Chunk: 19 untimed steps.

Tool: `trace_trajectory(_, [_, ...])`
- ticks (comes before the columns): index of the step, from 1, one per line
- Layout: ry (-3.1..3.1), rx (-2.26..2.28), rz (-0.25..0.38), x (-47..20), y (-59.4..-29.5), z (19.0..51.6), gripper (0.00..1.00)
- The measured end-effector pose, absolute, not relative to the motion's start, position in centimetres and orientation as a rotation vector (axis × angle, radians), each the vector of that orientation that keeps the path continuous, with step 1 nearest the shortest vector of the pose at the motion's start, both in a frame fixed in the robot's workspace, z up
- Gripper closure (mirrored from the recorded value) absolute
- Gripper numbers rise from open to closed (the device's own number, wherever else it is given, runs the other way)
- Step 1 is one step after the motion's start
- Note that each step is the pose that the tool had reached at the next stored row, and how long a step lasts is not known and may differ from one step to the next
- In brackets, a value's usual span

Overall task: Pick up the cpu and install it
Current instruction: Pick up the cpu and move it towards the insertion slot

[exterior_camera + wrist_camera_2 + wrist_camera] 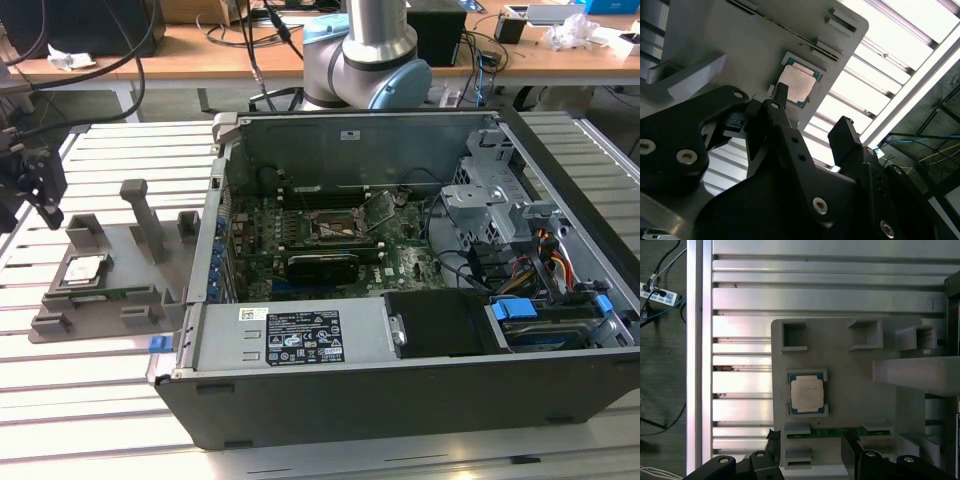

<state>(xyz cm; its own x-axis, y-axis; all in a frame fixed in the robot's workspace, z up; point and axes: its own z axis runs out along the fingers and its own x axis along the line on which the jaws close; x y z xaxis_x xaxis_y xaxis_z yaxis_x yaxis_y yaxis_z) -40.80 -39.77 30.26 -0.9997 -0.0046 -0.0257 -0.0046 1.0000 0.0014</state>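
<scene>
- On the grey fixture plate [135,275], at the exterior view's left beside the open computer case [400,400], the cpu [85,270] lies flat in a square nest.
- Near the plate hangs the gripper [45,205], clear of the cpu.
- Both wrist views add that the jaws stand wide apart and empty, with the cpu seen beyond the fingers [781,97].
- Within the case, the exterior view shows the socket [337,228], well apart from the cpu.
</scene>
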Motion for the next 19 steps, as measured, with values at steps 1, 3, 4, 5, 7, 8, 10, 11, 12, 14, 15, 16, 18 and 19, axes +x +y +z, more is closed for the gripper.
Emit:
trace_trajectory(1, [3.116,-0.007,0.002,-40.8,-39.77,30.22,0.4])
trace_trajectory(3, [3.116,-0.007,0.002,-40.8,-39.77,30.14,0.4])
trace_trajectory(4, [3.116,-0.007,0.002,-40.8,-39.77,30.1,0.4])
trace_trajectory(5, [3.116,-0.007,0.002,-40.8,-39.77,30.06,0.4])
trace_trajectory(7, [3.116,-0.007,0.002,-40.8,-39.77,29.94,0.4])
trace_trajectory(8, [3.116,-0.007,0.002,-40.8,-39.77,29.89,0.4])
trace_trajectory(10, [3.116,-0.007,0.002,-40.8,-39.77,29.81,0.4])
trace_trajectory(11, [3.116,-0.007,0.002,-40.8,-39.77,29.77,0.4])
trace_trajectory(12, [3.116,-0.007,0.002,-40.8,-39.77,29.72,0.4])
trace_trajectory(14, [3.116,-0.007,0.002,-40.8,-39.77,29.65,0.4])
trace_trajectory(15, [3.116,-0.007,0.002,-40.8,-39.77,29.61,0.4])
trace_trajectory(16, [3.116,-0.007,0.002,-40.8,-39.77,29.57,0.4])
trace_trajectory(18, [3.116,-0.007,0.002,-40.8,-39.77,29.48,0.4])
trace_trajectory(19, [3.116,-0.007,0.002,-40.8,-39.77,29.45,0.4])
